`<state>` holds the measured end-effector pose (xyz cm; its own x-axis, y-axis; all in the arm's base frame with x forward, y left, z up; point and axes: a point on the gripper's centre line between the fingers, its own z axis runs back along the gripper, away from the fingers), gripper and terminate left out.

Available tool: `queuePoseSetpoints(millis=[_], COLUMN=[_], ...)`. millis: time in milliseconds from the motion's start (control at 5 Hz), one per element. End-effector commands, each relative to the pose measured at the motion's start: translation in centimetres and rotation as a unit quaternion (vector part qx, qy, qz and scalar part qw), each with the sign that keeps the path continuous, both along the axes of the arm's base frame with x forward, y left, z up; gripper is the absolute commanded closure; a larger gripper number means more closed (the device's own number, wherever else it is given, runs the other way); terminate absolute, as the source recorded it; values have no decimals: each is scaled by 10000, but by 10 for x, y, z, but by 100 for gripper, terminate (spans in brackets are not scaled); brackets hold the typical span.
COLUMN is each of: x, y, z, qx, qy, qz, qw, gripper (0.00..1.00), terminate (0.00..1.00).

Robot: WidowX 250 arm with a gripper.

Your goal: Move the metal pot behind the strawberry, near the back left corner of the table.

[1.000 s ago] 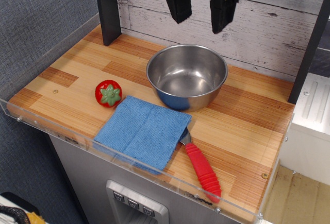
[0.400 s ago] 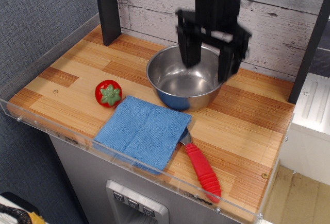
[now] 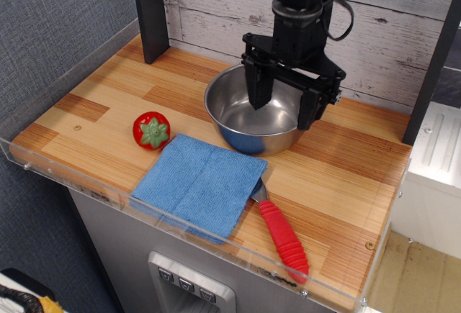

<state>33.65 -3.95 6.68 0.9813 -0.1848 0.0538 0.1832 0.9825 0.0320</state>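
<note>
A round, shiny stainless-steel pot with a smooth rim and no handles is sat around the middle of the wooden tabletop, which is made of striped light and reddish-brown planks with a clear acrylic edge along the front. The black two-fingered gripper is hung from above right over the pot's right half, jaws spread wide. One finger is dipped inside the bowl, the other is seen out at the right rim area, so the rim looks to be straddled, but whether metal is actually being touched can't be made out from this angle. Nothing is seen clamped between the jaws.

A small red toy strawberry with a green star-shaped leaf cap is found left of the pot, apart from it, closer to the front left part of the table. A folded blue cloth is laid just in front of the pot, right beside the strawberry, its front edge reaching the acrylic lip. A utensil with a ribbed red handle is poked out from under the cloth's right corner, pointed toward the front right.

A black upright post is stood at the back left corner, against a whitewashed plank wall.
</note>
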Motion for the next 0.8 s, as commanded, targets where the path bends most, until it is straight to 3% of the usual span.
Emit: queuePoseSetpoints(millis=[0,200,400,600], x=[13,14,12,10], y=[8,2,-1,0], z=[-8,-15,-18,-24], qx=[189,15,25,-107], qy=[-116,-467,-420,-361], qz=[98,-121,-194,-283], qw=[9997,9988,9989,9989], gripper=[0,0,0,100], terminate=[0,0,0,0])
